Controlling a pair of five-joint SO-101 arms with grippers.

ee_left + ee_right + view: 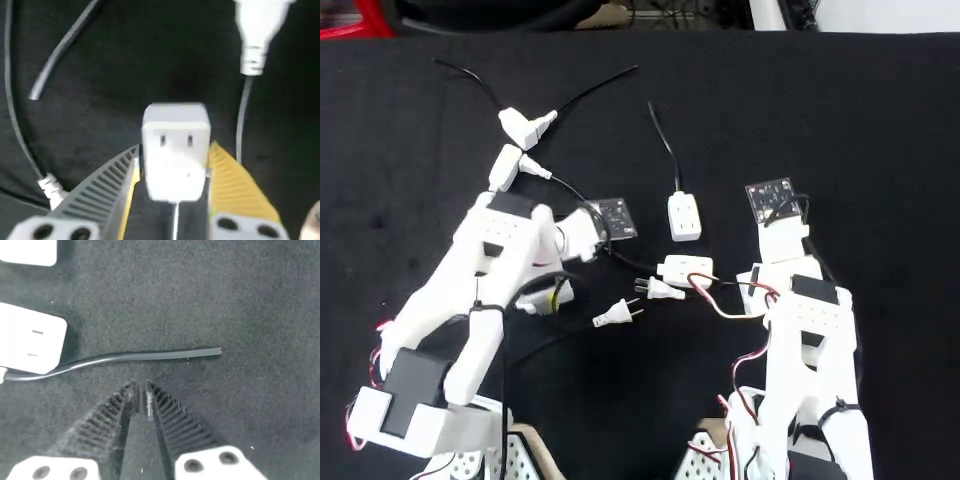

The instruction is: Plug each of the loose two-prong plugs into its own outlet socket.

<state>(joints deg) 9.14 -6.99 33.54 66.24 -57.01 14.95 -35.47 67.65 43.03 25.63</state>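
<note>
**On the black mat: one socket clamped, plugs lying loose**

Between the jaws of the left gripper a white outlet socket is clamped by its sides, with its two slots turned toward the wrist camera. In the high view a loose two-prong plug is seen near the middle of the black mat. A second plug lies just beside a free socket, and neither plug is seated. A further corded socket lies flat near the right gripper, whose jaws are pressed together on nothing above the bare mat.

The task is judged to be about half done, and several failures can be foreseen. The held socket could be twisted in the grip if a plug is pushed in off-axis, since it is pinched at two sides only. Prongs could be jammed against the socket face if they are not lined up with the slots. A plug could be skidded across the mat while being picked up. The crossing cords could be snagged, and neighbouring pieces dragged out of place.
</note>
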